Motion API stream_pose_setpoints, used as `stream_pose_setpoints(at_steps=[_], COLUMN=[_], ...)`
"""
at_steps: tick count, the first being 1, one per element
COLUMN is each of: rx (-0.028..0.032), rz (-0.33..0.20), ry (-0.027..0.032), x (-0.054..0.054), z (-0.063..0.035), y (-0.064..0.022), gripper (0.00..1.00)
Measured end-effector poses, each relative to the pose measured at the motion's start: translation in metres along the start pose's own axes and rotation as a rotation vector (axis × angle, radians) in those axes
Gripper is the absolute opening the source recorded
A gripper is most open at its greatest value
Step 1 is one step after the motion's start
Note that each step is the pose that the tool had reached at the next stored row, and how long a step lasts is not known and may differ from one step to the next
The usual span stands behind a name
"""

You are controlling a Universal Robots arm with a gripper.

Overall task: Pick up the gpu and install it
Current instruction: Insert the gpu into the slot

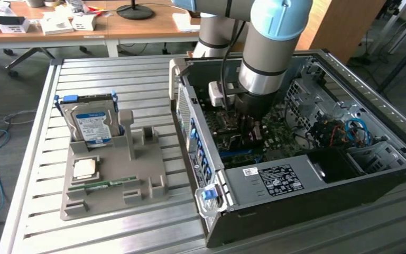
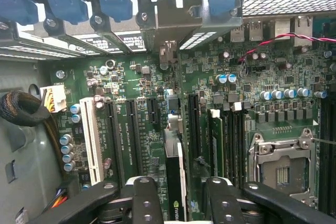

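Note:
The gpu (image 2: 176, 174) stands on edge in a motherboard slot, seen from above as a thin dark strip, and its silvery bracket (image 2: 169, 24) reaches the rear slot opening of the case. My gripper (image 2: 182, 203) straddles the card's near end. Its black fingers (image 2: 147, 198) stand apart on either side, with a gap showing beside the card, so it is open. In the exterior view the arm reaches down into the open computer case (image 1: 372, 159), with the gripper (image 1: 249, 127) low over the motherboard.
On the slatted table, a grey holder (image 1: 111, 180) carries a hard drive (image 1: 93, 124), a square chip (image 1: 84, 168) and a green memory stick (image 1: 104, 184). Inside the case, blue latches (image 2: 63, 1), a white slot (image 2: 92, 140), memory slots (image 2: 215, 140) and the processor socket (image 2: 281, 166) surround the card.

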State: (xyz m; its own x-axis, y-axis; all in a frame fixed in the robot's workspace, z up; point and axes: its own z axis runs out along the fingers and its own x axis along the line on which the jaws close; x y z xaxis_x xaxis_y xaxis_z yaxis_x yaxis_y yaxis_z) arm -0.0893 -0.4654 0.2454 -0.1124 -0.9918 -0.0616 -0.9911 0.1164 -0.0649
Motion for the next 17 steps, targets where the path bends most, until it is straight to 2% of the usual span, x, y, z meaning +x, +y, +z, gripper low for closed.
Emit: stream_pose_setpoints(at_steps=[2,7,15,17], rx=[-0.0004,-0.0012,-0.0021,-0.0025], rz=[0.0,0.001,0.001,0.002], ry=[-0.0023,-0.0109,-0.021,-0.0248], x=[0.0,-0.001,-0.002,-0.003], z=[-0.0016,-0.0128,-0.0359,-0.0445], y=[-0.0001,-0.0008,-0.0024,-0.0029], gripper=[0.39,0.39,0.39,0.39])
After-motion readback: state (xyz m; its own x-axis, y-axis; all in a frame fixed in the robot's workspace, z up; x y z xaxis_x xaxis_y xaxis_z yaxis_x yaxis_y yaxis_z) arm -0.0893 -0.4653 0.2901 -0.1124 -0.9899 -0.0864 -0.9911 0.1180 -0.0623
